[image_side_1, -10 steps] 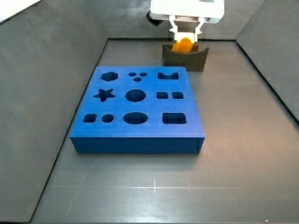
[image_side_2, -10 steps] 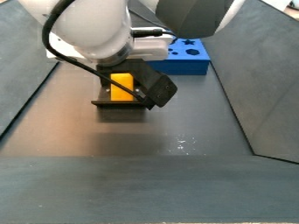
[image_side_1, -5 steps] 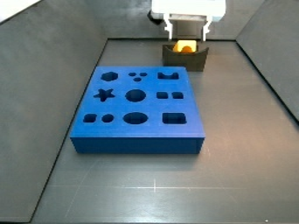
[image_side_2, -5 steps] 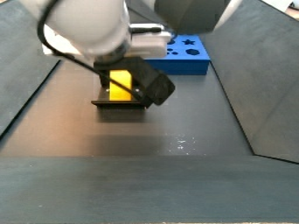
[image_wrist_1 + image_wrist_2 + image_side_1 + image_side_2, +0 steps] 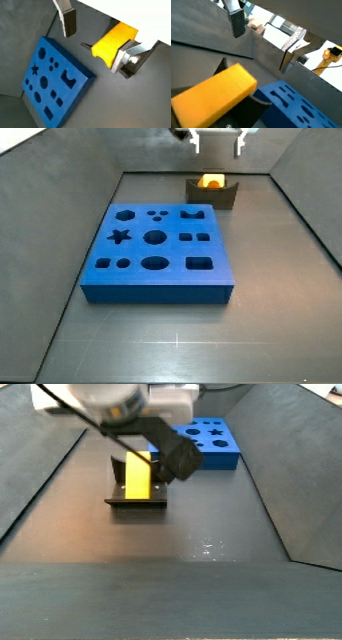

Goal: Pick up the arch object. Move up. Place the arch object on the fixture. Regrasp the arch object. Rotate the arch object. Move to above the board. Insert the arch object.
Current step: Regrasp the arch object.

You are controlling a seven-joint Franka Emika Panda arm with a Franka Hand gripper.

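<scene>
The gripper (image 5: 217, 138) is at the top edge of a side view, above the fixture (image 5: 213, 196), and only the tips of its two fingers can be seen there. In a wrist view the fingers (image 5: 66, 21) are flat silver plates with dark pads, and they stand wide apart. Nothing is between them; the gripper holds nothing and touches nothing. In the wrist view where the fingers (image 5: 236, 21) appear against the bright background, the gap between them is also free.

The arch object (image 5: 211, 180) sits in the fixture, near the upper middle of the side view, just under the gripper. In a side view from the opposite end the arch object (image 5: 139, 475) is a long yellow block that leans in the dark fixture (image 5: 136, 502), at the left centre of the frame. A dark part of the arm covers its upper end, so I cannot tell exactly how it rests there. In one wrist view the block (image 5: 113, 43) shows a notch in one side and lies against the metal-edged holder (image 5: 131, 56).

The board (image 5: 154, 253) lies in the middle of the floor, close to the fixture. Its shaped holes all appear empty.
</scene>
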